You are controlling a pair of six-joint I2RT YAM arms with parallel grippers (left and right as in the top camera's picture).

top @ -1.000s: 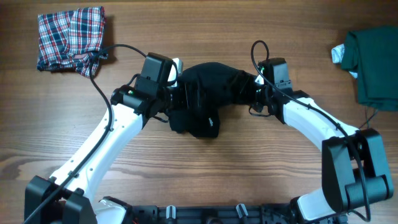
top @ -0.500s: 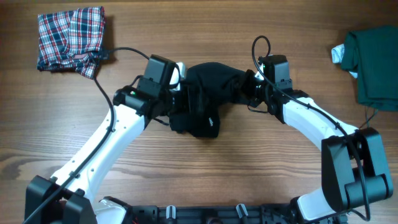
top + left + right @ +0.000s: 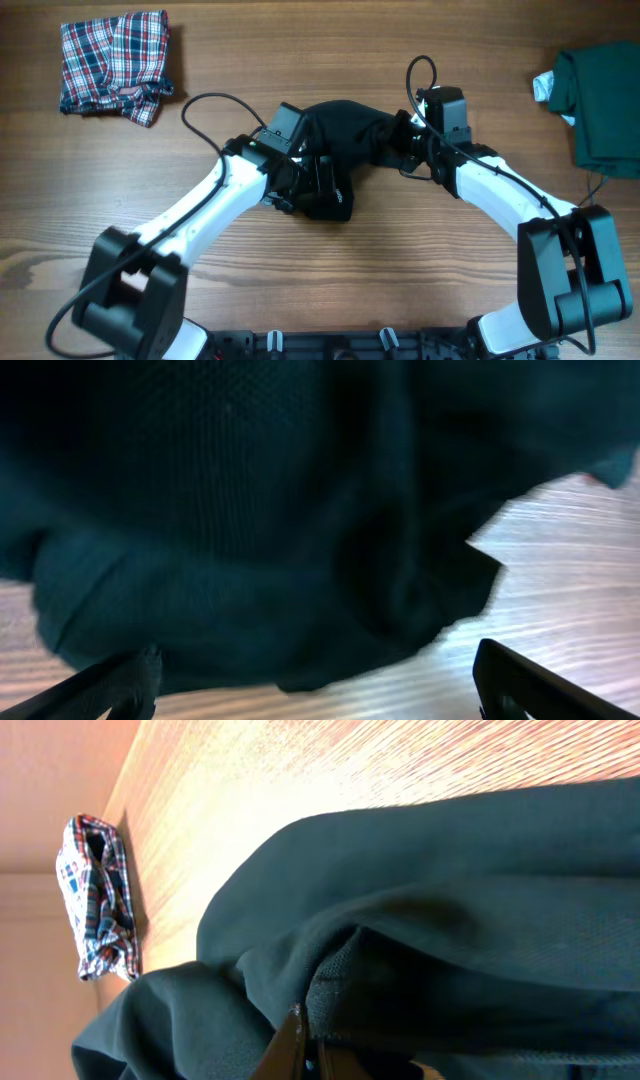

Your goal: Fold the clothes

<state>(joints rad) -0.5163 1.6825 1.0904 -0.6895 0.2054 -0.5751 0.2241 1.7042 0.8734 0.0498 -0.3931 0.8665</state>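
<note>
While the right gripper [image 3: 296, 1038] pinches a fold of the black shirt [image 3: 345, 125], the left gripper [image 3: 318, 660] stands spread, cloth bunched just ahead.

black shirt [image 3: 345, 130] bunched in a crumpled heap at centre, plaid garment [image 3: 112, 60] wadded far left, dark green garment [image 3: 600, 100] lying flat at right edge

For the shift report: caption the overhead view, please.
Bunched black shirt, right pincer shut on it, left pincer open over it; plaid garment and green garment aside.
</note>
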